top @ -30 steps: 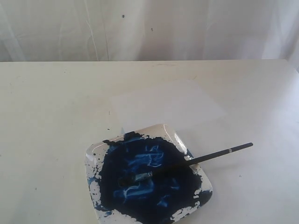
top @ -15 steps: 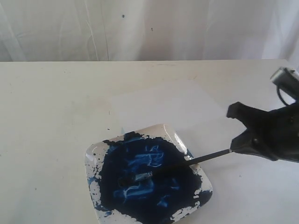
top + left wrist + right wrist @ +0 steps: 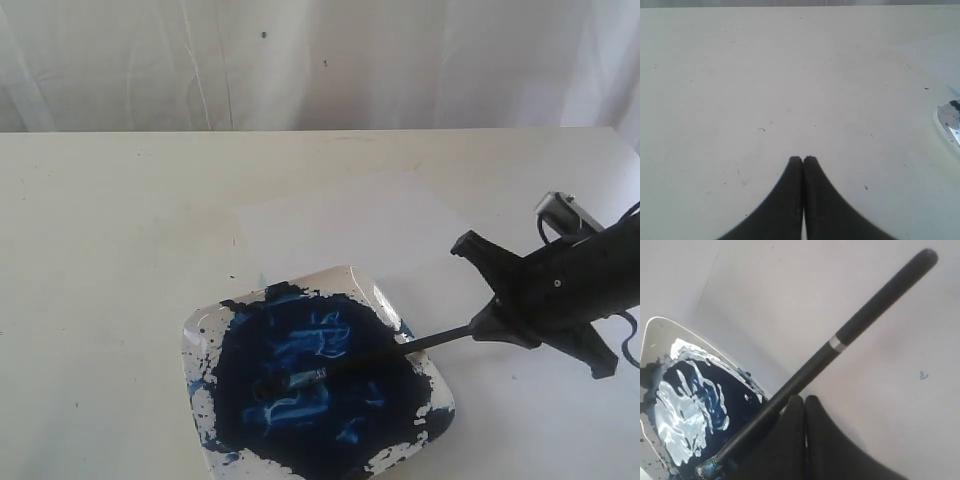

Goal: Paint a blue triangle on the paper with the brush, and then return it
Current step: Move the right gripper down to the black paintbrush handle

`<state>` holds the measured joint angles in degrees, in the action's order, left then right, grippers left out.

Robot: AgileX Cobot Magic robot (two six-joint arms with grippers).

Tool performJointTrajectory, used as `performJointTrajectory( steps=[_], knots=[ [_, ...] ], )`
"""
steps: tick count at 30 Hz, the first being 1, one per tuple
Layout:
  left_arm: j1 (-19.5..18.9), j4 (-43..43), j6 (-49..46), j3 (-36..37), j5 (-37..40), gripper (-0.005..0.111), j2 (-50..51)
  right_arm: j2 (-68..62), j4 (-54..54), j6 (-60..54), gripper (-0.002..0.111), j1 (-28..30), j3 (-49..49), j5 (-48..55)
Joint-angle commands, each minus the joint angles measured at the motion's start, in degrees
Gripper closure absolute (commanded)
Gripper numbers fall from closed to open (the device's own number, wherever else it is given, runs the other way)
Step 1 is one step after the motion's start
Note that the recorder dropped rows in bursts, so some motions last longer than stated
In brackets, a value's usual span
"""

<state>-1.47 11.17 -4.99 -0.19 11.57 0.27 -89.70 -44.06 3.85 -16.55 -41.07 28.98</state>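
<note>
The brush (image 3: pixel 400 347) lies still, its bristle tip in the dark blue paint of the plate (image 3: pixel 345 272) and its black handle running out over the rim to the right. My right gripper (image 3: pixel 482 318) hangs over the handle's outer end and covers it. In the right wrist view its jaws (image 3: pixel 803 399) are shut and empty, right beside the handle (image 3: pixel 860 320), below the pale band. The paper (image 3: pixel 350 225) lies behind the plate and looks plain white; the blue triangle is not in view. My left gripper (image 3: pixel 803 158) is shut over bare table.
White cloth hangs behind the table's far edge (image 3: pixel 320 130). The plate's rim (image 3: pixel 947 117) shows at one side of the left wrist view. Small dark specks dot the tabletop.
My right arm came in from the right and moved left and lower over the brush handle's end. The brush, plate and paper stayed put.
</note>
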Motion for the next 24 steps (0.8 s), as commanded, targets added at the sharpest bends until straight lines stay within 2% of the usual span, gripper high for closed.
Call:
performJointTrajectory(
  steps=[1,9,19,24],
  knots=[
    [-0.2,0.8,0.1,0.2,0.0,0.107,-0.3,-1.2,-4.0,-1.7,0.108,-0.1,-0.5,-0.2],
    [-0.2,0.8,0.1,0.2,0.0,0.107,-0.3,-2.3,-6.2,-3.4,0.107,-0.1,-0.5,0.0],
    [-0.1,0.8,0.1,0.2,0.0,0.107,-0.3,-2.9,-11.9,-8.3,0.081,-0.1,-0.5,0.2],
    [-0.1,0.8,0.1,0.2,0.0,0.107,-0.3,-2.9,-12.0,-8.2,0.078,-0.1,-0.5,0.2]
  ],
)
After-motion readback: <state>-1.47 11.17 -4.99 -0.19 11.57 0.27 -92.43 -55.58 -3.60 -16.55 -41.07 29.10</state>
